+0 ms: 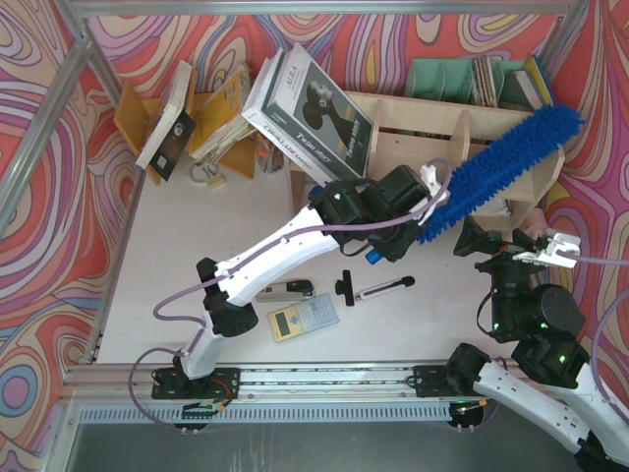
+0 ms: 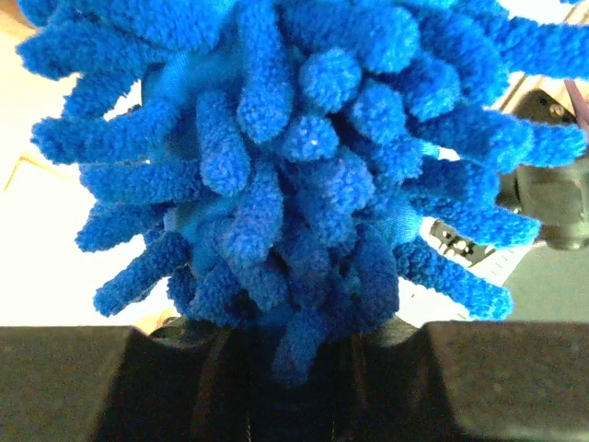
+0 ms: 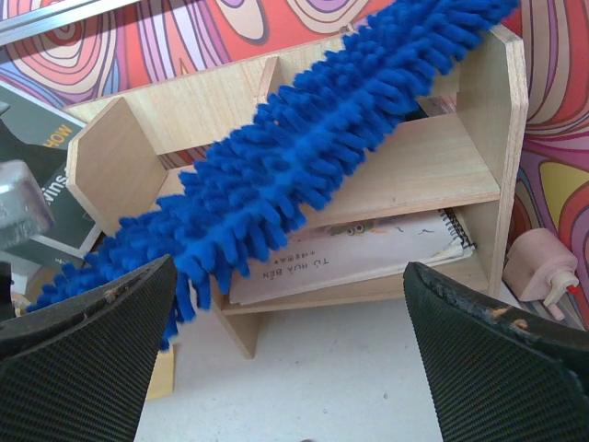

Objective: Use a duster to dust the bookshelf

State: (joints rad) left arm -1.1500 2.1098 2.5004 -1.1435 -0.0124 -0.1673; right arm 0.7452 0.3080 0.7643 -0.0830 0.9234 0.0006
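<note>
Top external view: bookshelf at far right of bench; duster slanted across its upper tier, butt end clamped in left pincer. Right pincer wide, empty, nearby. Likely faults: careless sweep snagging a divider, twisting duster loose, or toppling leaning book.

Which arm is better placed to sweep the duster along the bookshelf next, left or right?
Left: the left gripper is shut on the duster, angled across the bookshelf. The right gripper is open and empty.
</note>
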